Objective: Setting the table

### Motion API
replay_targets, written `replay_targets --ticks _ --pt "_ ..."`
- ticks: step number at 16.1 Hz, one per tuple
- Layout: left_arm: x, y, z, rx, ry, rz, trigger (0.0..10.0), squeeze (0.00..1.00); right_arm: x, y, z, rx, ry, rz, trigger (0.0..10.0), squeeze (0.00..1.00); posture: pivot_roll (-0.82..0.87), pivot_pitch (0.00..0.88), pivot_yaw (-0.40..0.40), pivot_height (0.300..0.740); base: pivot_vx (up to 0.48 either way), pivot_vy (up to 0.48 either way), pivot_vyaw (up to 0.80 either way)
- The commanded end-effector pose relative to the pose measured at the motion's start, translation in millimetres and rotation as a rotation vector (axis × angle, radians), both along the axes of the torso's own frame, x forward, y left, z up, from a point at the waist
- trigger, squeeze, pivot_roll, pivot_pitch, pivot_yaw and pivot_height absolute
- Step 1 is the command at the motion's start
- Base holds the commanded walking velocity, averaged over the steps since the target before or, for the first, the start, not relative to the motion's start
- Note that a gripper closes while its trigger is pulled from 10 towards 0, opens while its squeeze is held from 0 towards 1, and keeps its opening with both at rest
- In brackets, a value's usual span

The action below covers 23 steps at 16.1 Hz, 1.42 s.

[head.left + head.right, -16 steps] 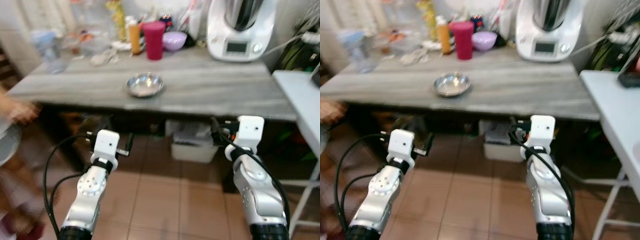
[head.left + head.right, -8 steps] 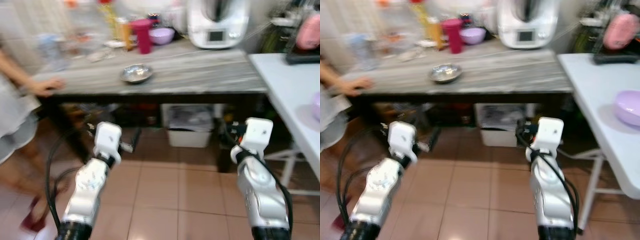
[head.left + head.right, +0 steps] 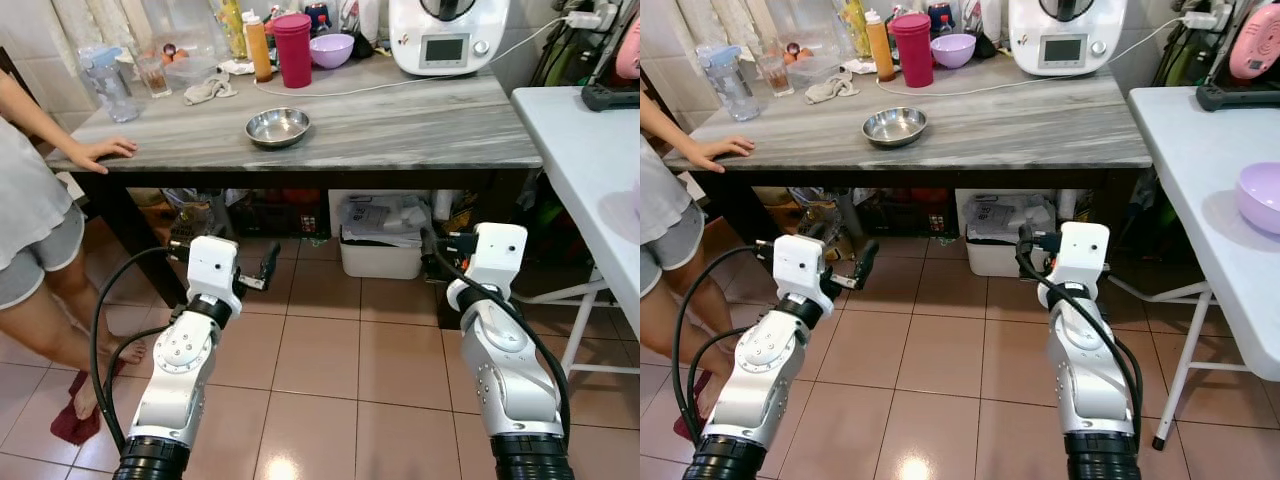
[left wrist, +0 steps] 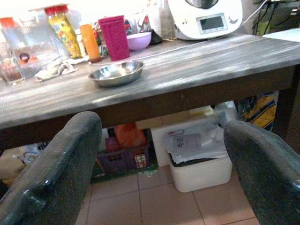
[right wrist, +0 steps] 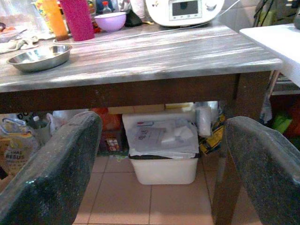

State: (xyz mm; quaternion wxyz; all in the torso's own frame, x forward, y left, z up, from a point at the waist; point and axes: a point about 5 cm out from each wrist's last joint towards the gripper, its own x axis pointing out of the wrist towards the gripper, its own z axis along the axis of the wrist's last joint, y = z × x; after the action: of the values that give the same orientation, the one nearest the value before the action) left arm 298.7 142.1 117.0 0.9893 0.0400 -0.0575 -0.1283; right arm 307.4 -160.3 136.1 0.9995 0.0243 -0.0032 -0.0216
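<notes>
While both grippers hang empty just above tabletop height, the step in hand appears to be the approach; nothing is gripped.

Left gripper (image 4: 159,154) and right gripper (image 5: 161,157) both show fingers spread wide, held near the robot and short of the grey wooden table (image 3: 400,130). 1 steel bowl (image 3: 277,126) sits left of centre on that table, with a magenta cup (image 3: 293,50) and a purple bowl (image 3: 331,49) at its far edge. Next move likely calls for turning right to the white table. Right eye view adds a second purple bowl (image 3: 1260,197) on the white table (image 3: 1200,180) at right, cut off in the left eye view; a person's hand (image 3: 105,150) rests on the left edge.
</notes>
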Motion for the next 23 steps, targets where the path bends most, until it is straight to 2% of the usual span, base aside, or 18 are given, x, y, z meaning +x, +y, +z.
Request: replay_targets --ticks 1,3,6,8,12,19,23 --pt "-1.0 0.1 2 -0.005 0.001 0.004 10.0 0.0 -1.3 4.0 4 0.003 -0.018 0.013 10.0 0.0 -0.16 0.06 0.092 0.74 0.0 -0.405 0.0" --pt "1.2 -4.7 10 -0.011 -0.022 -0.008 10.0 0.0 -0.2 6.8 6 0.016 -0.027 0.016 10.0 0.0 -0.13 0.071 0.065 0.74 0.0 -0.397 0.0" --pt "0.8 4.2 12 -0.041 -0.025 0.053 10.0 0.0 2.8 18.2 16 -0.027 -0.072 0.072 10.0 0.0 -0.12 0.069 0.057 0.74 0.0 -0.382 0.0" --pt "-1.5 1.5 15 -0.04 -0.032 0.038 10.0 0.0 3.8 17.5 25 -0.031 -0.103 0.061 10.0 0.0 -0.11 0.076 0.055 0.74 0.0 -0.396 0.0" --pt "-1.9 3.8 14 -0.035 -0.022 0.034 10.0 0.0 2.1 17.5 27 -0.023 -0.109 0.057 10.0 0.0 -0.11 0.079 0.055 0.74 0.0 -0.394 0.0" --pt "0.6 -1.1 16 -0.053 -0.016 0.028 10.0 0.0 2.4 13.3 31 -0.025 -0.112 0.043 10.0 0.0 -0.13 0.082 0.054 0.74 0.0 -0.395 -0.73" --pt "-0.7 -8.3 15 -0.061 -0.01 0.01 10.0 0.0 2.0 11.8 32 -0.029 -0.117 0.036 10.0 0.0 -0.14 0.088 0.061 0.74 0.0 -0.394 0.0"
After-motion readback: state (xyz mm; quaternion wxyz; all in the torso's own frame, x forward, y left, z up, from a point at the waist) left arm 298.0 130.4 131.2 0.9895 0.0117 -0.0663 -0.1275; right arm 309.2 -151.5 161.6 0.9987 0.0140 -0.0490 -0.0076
